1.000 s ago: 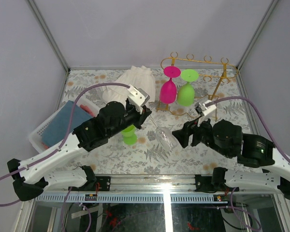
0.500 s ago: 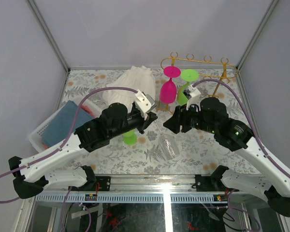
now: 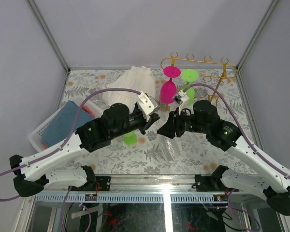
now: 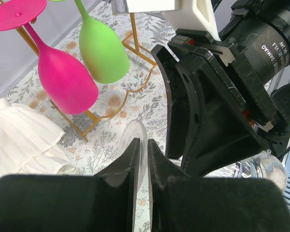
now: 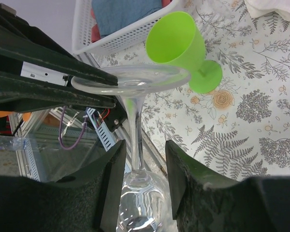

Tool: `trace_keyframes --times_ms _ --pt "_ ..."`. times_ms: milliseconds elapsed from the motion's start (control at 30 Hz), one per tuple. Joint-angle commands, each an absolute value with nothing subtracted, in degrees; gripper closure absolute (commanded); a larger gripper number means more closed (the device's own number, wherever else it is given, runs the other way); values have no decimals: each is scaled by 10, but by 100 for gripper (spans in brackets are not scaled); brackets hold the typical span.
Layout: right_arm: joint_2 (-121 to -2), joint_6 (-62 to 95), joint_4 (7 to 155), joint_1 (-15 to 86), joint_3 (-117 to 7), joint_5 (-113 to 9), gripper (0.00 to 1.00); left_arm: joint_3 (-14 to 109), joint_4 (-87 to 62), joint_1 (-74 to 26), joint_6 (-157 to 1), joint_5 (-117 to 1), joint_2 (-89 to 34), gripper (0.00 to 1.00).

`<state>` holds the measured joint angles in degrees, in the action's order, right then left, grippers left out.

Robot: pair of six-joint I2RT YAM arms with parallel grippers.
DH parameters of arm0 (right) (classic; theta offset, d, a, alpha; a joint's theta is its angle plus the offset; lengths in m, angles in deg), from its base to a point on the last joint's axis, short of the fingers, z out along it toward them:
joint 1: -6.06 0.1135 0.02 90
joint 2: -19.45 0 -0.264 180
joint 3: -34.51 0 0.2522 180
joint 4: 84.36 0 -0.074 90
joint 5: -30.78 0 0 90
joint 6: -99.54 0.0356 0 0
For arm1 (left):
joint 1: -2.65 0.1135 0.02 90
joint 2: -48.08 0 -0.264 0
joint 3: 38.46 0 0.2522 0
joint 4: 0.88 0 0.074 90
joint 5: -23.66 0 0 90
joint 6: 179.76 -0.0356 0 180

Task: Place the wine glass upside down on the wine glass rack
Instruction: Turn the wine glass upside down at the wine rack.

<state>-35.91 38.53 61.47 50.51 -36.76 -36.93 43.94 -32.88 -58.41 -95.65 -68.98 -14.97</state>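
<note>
The clear wine glass (image 3: 171,147) hangs well above the table, foot up and bowl toward the near edge. My left gripper (image 4: 142,145) is shut on its round foot (image 4: 134,137), edge-on between the fingers. My right gripper (image 5: 144,150) is open, with one finger on each side of the thin stem (image 5: 135,125) and a gap on both sides; the bowl (image 5: 142,203) lies just below. The gold wine glass rack (image 3: 198,60) stands at the back right, with a pink glass (image 3: 168,91) and a green glass (image 3: 187,76) hanging upside down on it.
A green cup (image 3: 130,138) stands on the table under the left arm. A white cloth (image 3: 135,79) lies at the back. A white basket (image 3: 41,133) with a blue cloth sits at the left edge. The rack's gold base (image 4: 135,43) lies just beyond the two grippers.
My right gripper has moved a little left and down from close beside the glass to its stem, and its jaws have narrowed around the stem. The left gripper has kept its hold on the foot.
</note>
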Motion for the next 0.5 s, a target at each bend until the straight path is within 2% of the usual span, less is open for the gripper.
trace_keyframes --times_ms 0,333,433,467 --pt "-339 388 652 501 -358 -340 55 465 -302 -590 -964 -703 -149 100" --pt "-341 376 648 501 -346 -315 66 465 -304 -594 -968 -716 -152 100" --pt "-345 374 648 501 -346 -314 74 466 -305 -596 -969 -720 -155 100" --pt "-345 372 648 501 -346 -314 80 467 -306 -596 -970 -722 -155 100"
